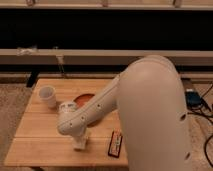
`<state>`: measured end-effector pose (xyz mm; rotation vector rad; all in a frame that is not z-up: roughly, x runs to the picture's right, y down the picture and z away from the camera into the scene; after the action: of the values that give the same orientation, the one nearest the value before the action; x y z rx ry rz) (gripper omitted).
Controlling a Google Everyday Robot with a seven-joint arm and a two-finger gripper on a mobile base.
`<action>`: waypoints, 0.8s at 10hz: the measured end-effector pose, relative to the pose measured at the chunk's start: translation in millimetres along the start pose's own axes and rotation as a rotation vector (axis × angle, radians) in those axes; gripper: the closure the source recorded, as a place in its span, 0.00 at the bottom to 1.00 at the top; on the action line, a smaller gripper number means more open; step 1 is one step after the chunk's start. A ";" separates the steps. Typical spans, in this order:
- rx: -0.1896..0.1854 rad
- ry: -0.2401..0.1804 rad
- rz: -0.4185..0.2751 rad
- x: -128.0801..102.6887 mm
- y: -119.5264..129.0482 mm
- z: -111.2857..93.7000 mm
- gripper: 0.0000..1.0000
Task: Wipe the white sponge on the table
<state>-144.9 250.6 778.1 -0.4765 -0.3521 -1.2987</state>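
The table [37, 145] is a light-brown plank top in the lower left. My gripper [80, 141] points down at the table's front middle, below the white arm's wrist [70, 120]. It is shut on the white sponge [79, 146], a small cream block that rests against the wood under the gripper tip. The gripper partly covers the sponge.
A white cup [47, 96] stands at the table's back left. An orange bowl [84, 99] sits behind the arm, partly hidden. A dark red-and-black box [115, 144] lies right of the gripper near the front edge. Cables [200, 100] lie on the floor at the right.
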 end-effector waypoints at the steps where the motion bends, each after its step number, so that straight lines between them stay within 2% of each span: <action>1: -0.001 -0.001 -0.013 -1.7 -4.6 -0.1 1.00; 8: -0.003 -0.008 -0.077 -3.7 -37.7 3.3 1.00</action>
<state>-182.3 248.1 784.2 -0.4747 -0.3787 -1.3720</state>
